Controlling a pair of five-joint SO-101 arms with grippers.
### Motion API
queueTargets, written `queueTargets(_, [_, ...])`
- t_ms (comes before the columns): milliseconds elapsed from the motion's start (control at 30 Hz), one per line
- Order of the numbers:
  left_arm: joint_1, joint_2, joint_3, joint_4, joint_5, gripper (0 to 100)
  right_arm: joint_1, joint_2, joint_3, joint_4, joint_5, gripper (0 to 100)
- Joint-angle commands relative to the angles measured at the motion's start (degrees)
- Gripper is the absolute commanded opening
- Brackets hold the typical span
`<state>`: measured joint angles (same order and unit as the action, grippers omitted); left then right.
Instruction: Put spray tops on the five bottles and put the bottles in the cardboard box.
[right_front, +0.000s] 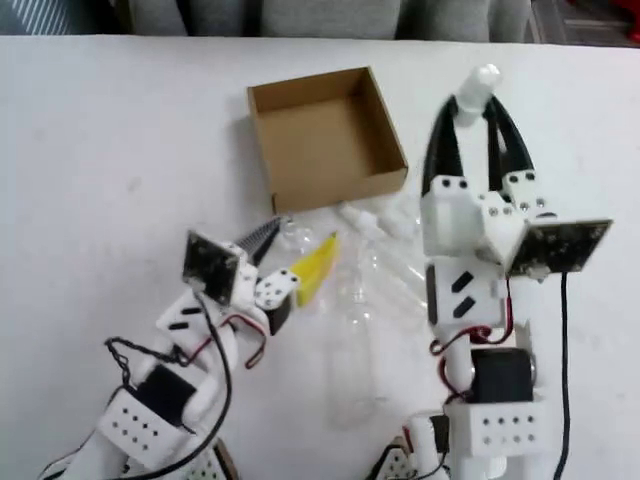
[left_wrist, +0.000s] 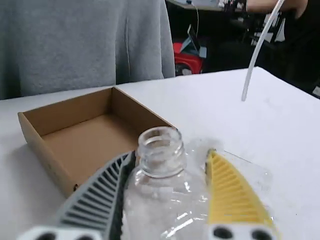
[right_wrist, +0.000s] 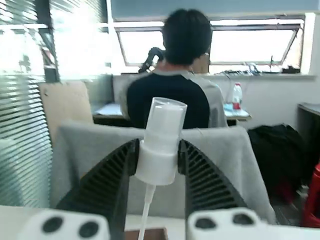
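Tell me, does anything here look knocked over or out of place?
Nothing looks spilled or broken, but clear bottles lie on their sides in a jumble on the table beside the cardboard box, rather than standing.

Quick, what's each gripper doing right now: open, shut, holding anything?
Left gripper: closed on a clear bottle, just below its open neck.
Right gripper: closed on a white spray top, its tube hanging down.
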<state>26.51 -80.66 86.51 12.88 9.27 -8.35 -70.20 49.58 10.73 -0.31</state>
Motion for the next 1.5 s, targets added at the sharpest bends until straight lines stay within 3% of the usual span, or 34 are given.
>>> queueTargets(0, [-1.71,-7.87,2.55,-2.11,-1.85,2,-6.29,-0.66,-11.78,5.14,-0.62,1.6])
queueTargets(133, [-1.1,-14.11,7.3,-2.11,-8.7,2,-15.25,-0.4,-22.77,14.64,-0.53,1.6])
queueTargets(233, [-1.27,-18.95,10.37,-2.11,-9.76,2,-20.62,-0.04,-27.34,19.03,-0.35,1.6])
queueTargets(533, [-1.19,-24.13,10.46,4.84,-9.85,2,-30.73,-0.66,-21.45,19.38,8.0,1.6])
queueTargets(967, [-1.27,-24.04,10.46,7.65,-9.85,2,-37.41,-0.04,-17.85,18.33,7.91,1.6])
queueTargets(1200, [-1.63,-24.04,10.46,7.74,-9.85,2,-35.21,2.68,-10.29,6.46,12.66,1.6])
queueTargets(1467, [-1.63,-24.04,10.46,7.74,-9.85,2,-31.6,7.87,-9.67,0.75,12.75,1.6])
